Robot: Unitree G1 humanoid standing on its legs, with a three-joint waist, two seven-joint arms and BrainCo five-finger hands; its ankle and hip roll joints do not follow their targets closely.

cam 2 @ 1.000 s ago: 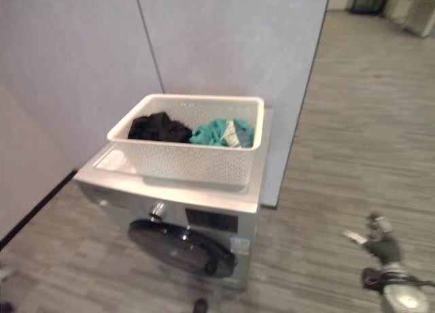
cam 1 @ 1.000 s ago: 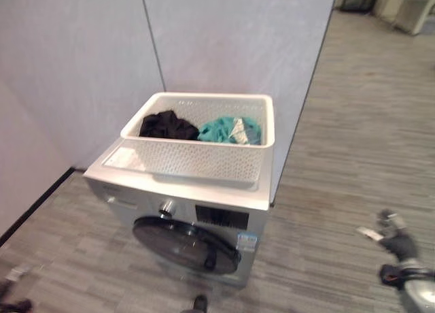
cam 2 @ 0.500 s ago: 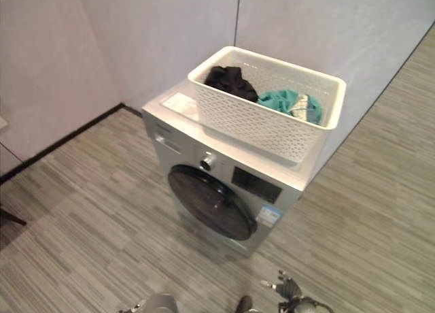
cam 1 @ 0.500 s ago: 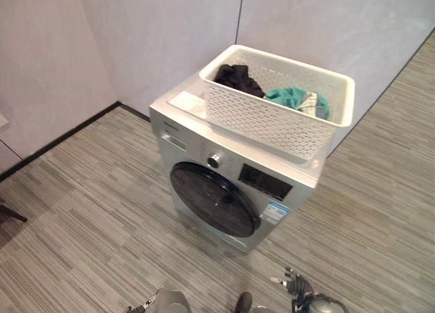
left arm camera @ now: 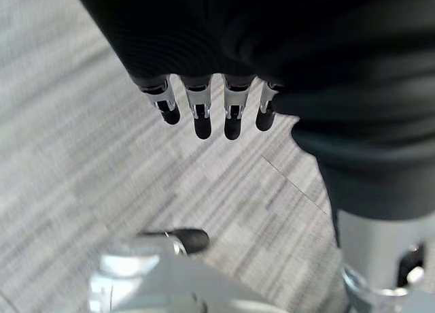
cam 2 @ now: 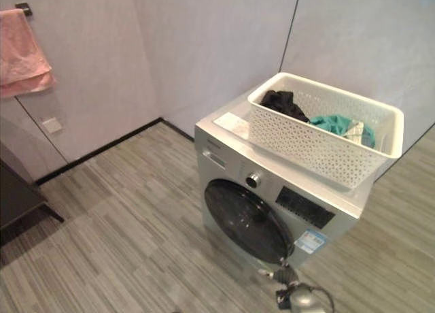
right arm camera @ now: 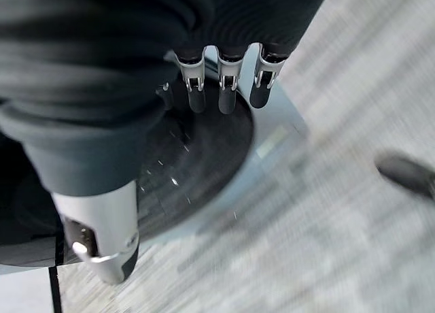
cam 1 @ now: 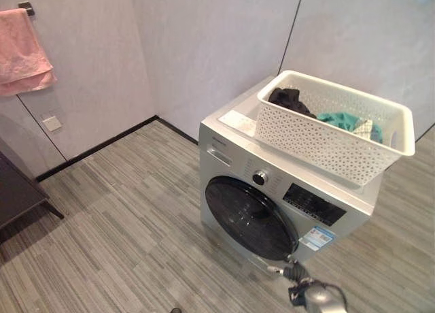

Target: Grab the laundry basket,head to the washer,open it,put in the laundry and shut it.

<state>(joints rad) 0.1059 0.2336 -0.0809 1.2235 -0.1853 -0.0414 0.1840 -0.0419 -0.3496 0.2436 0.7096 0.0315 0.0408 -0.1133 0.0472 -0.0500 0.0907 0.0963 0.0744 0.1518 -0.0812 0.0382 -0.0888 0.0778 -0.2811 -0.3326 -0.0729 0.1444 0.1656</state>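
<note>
The white perforated plastic laundry basket (cam 1: 333, 133), holding dark and teal clothes (cam 1: 319, 112), sits along the right edge of the silver front-loading washer (cam 1: 272, 197), round dark door (cam 1: 250, 216) closed. Left hand (left arm camera: 211, 109) hangs relaxed and right hand (right arm camera: 228, 88) is held out open at the washer's door, both empty.

A pink cloth towel (cam 1: 24, 51) is hanging from a small dark wall hook (cam 1: 26, 7) on the pale grey wall (cam 1: 204, 47). Below it a white square wall plate (cam 1: 50, 123) is sitting above the grey striped plank floor (cam 1: 115, 224). A dark low piece of furniture (cam 1: 17, 194) is standing near the towel's wall.
</note>
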